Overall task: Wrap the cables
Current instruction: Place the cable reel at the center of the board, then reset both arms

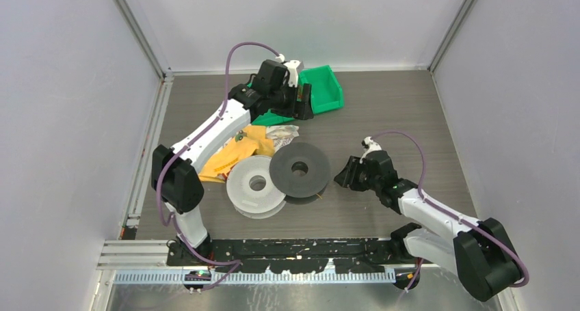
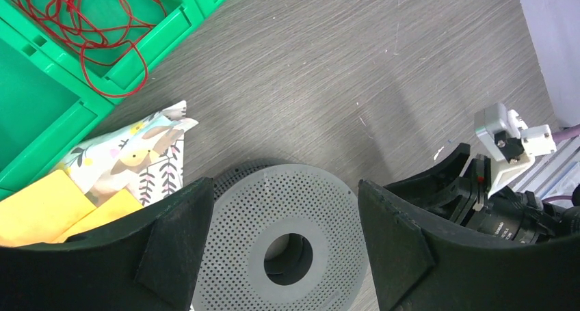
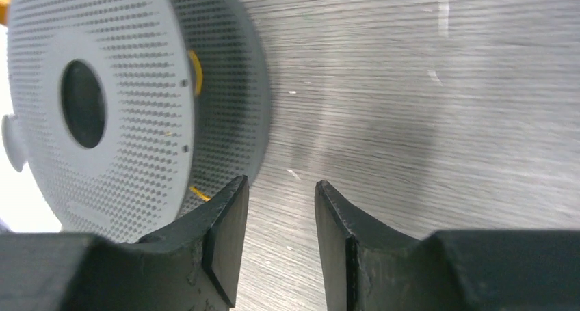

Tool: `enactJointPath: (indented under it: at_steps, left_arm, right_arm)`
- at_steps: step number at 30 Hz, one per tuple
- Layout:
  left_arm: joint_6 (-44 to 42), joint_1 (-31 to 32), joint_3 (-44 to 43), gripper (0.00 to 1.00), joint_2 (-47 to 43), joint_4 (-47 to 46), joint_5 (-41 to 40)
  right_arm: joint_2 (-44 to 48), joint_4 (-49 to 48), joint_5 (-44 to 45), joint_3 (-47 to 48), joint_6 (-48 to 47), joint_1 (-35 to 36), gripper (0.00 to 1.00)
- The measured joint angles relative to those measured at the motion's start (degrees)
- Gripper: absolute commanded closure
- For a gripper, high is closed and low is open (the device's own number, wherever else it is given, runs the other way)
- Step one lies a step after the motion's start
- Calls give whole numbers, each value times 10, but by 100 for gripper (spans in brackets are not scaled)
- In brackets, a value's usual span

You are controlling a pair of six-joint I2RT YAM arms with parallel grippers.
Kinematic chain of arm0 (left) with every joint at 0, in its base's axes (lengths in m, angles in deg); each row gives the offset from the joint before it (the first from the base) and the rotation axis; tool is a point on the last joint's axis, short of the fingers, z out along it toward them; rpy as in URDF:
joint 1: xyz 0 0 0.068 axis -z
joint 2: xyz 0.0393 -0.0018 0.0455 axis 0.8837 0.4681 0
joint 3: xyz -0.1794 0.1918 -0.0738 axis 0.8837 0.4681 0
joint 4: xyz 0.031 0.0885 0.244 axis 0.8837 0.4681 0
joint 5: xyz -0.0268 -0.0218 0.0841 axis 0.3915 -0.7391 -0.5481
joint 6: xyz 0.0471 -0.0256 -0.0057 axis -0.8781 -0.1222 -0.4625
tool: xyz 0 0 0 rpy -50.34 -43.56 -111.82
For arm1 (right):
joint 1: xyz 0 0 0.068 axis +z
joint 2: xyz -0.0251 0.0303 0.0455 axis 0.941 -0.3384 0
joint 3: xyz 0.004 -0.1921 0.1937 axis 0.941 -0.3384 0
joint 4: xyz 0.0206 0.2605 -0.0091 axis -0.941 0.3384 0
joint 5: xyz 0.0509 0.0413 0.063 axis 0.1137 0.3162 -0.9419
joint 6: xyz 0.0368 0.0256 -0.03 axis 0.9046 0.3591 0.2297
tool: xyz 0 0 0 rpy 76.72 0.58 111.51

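Bright even light, soft shadows

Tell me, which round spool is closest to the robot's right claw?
The dark grey spool. It lies just beside the right gripper, while the pale spool sits farther off, on the dark one's other side.

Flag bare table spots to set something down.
Free: table between green bin and right wall; far-left corner beyond the left arm. Crowded: centre, where yellow packet, patterned pouch, dark spool and pale spool bunch up, right gripper alongside.

No readable text, labels or numbers anywhere.
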Motion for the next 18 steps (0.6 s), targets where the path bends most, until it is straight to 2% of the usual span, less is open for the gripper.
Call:
enactJointPath:
  at_steps: [2,5,7,12,18]
  left_arm:
    - [0,0,0,22,0,0,0]
    - [-1,0,0,21,-3,2,-1]
    - [-5,0,0,21,-18,10,-5]
    - [-17,0,0,19,-75,34,-28]
    - [-28,0,9,18,-191,74,-91]
  right_arm:
    - [5,41,28,13,2,0,46]
    - [35,134,104,51,8,0,30]
    - [65,195,165,86,14,0,3]
    - [99,327,322,216,21,0,0]
    - [29,437,460,412,-29,0,0]
